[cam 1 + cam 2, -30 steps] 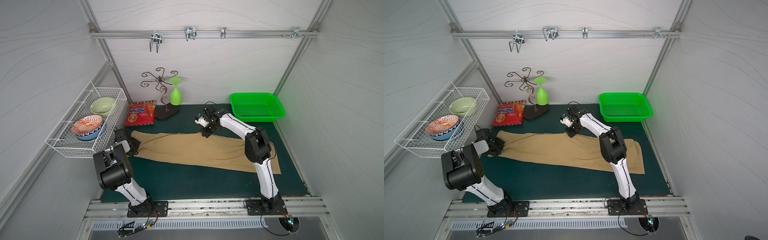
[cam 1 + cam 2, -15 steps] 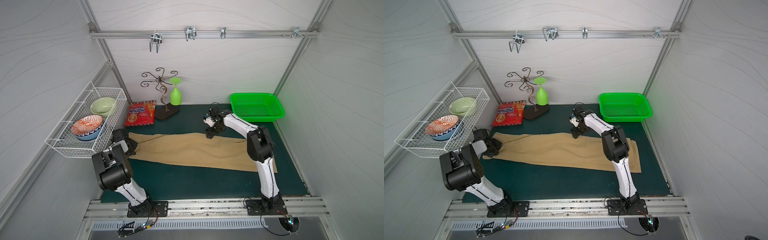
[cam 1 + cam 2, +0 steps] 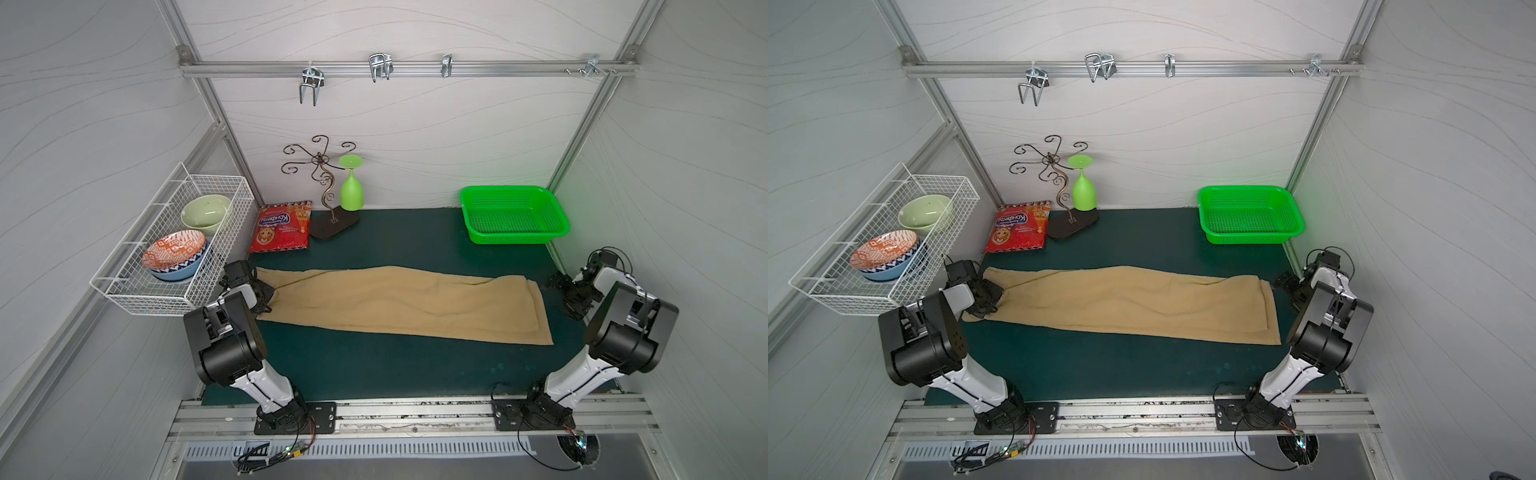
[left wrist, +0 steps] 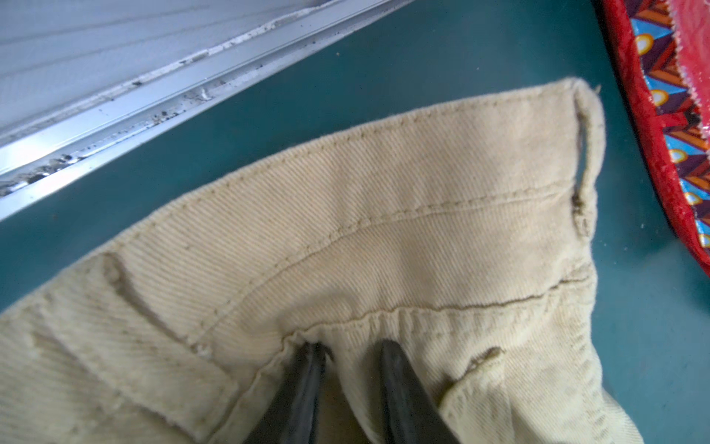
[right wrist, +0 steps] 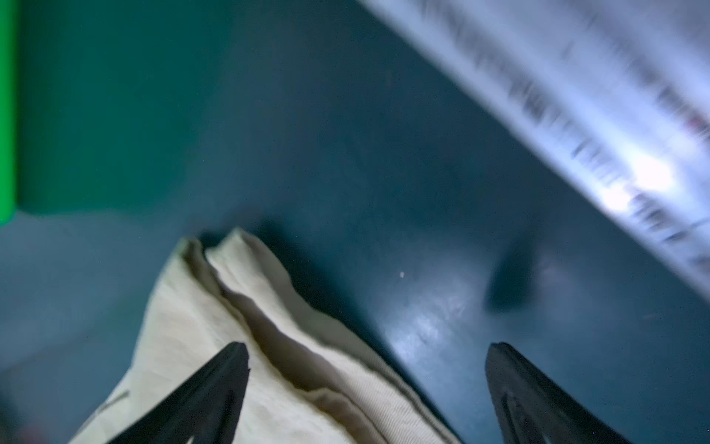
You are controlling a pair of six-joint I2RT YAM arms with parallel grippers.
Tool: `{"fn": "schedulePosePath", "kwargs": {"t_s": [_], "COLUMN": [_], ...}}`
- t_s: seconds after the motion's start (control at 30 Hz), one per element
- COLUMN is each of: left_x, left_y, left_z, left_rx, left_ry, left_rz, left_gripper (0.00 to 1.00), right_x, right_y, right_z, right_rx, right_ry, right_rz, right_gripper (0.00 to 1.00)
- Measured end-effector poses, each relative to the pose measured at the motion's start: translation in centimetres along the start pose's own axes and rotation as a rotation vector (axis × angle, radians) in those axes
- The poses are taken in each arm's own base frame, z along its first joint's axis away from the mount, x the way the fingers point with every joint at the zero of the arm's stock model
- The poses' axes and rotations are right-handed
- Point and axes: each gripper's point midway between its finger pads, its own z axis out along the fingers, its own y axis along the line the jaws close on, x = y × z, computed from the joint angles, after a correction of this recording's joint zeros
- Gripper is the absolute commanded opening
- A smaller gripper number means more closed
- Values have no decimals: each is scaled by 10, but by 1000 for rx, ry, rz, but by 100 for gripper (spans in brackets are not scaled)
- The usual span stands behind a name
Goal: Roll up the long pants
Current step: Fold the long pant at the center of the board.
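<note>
In both top views the long pants [image 3: 399, 303] [image 3: 1129, 303] lie flat and unrolled across the dark green mat [image 3: 374, 365]. They form a plain tan strip, the legs folded one upon the other, with soft creases along it. The left gripper [image 3: 262, 297] [image 3: 988, 297] sits on the waist end. The right gripper [image 3: 567, 297] [image 3: 1289, 291] is just beside the hem end. Behind the waist end, a red snack bag [image 3: 282, 226] [image 3: 1019, 226] bears white lettering too small to read surely.

The left wrist view shows the pants [image 4: 384, 230] close up: twill weave, a stitched waistband and a belt loop, with no label in sight. The left gripper [image 4: 351, 346] rests on the cloth with its jaws slightly apart and a pucker at the tips. I cannot tell whether it pinches. The bag's edge [image 4: 672, 115] lies near.

The right wrist view is blurred. The right gripper [image 5: 369, 346] is spread wide and holds nothing. One finger is over the layered hem corner [image 5: 269, 365], the other over bare mat.
</note>
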Motion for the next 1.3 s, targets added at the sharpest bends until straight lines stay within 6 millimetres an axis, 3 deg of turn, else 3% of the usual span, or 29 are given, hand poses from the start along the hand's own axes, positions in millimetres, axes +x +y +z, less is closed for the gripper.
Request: {"fn": "schedulePosePath", "kwargs": {"t_s": [0.2, 0.33, 0.43, 0.53, 0.67, 0.77, 0.83, 0.97, 1.1, 1.3], "left_x": [1, 1, 1, 1, 1, 2, 2, 2, 4, 21], "left_y": [1, 1, 1, 0, 0, -1, -1, -1, -4, -23], "left_z": [0, 0, 1, 1, 1, 1, 1, 1, 1, -1], "left_rx": [5, 13, 21, 30, 37, 41, 41, 41, 51, 54], "left_ry": [-1, -7, -11, -11, -7, -5, -5, -5, 3, 35], "left_rz": [-4, -4, -5, -9, -10, -11, -11, -11, -8, 69], "left_gripper": [33, 33, 33, 33, 33, 33, 33, 33, 33, 32], "right_x": [13, 17, 21, 29, 50, 62, 66, 63, 49, 8], "right_y": [28, 36, 44, 52, 61, 67, 71, 71, 72, 74], "right_z": [7, 10, 12, 15, 22, 26, 28, 24, 2, -66], "right_rx": [-177, -238, -258, -284, -283, -274, -270, -246, -202, -221], "right_ry": [57, 64, 65, 82, 134, 163, 172, 161, 96, -89], "right_rz": [15, 15, -11, -31, -67, -102, -120, -129, -159, -148], "right_gripper": [99, 98, 93, 78, 50, 25, 3, 0, 0, 0]}}
